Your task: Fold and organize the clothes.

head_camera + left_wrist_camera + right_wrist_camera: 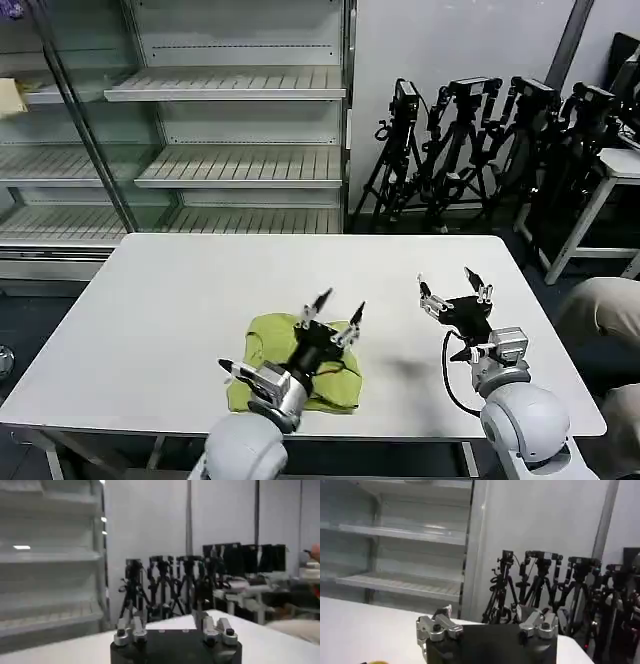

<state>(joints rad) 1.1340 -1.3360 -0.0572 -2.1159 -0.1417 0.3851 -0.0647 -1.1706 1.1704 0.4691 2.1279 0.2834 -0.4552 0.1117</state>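
The clothes (pixel 270 340) are a lime yellow-green T-shirt lying folded into a small bundle on the white table (pixel 180 300), near its front edge, left of centre. My left gripper (pixel 333 310) hovers above the bundle's far right part, fingers spread open and empty, pointing up and away. My right gripper (pixel 455 288) is raised over bare table to the right of the shirt, open with nothing in it. Both wrist views look out level over the table, with the left gripper (pixel 170 622) and the right gripper (pixel 485 617) each showing spread fingers.
Metal shelving (pixel 230 160) stands behind the table. Several black camera tripods (pixel 470 140) crowd the back right, beside another white table (pixel 615 170). A person's knee (pixel 600 310) shows at the right edge. A sliver of yellow-green fabric (pixel 376 662) shows low in the right wrist view.
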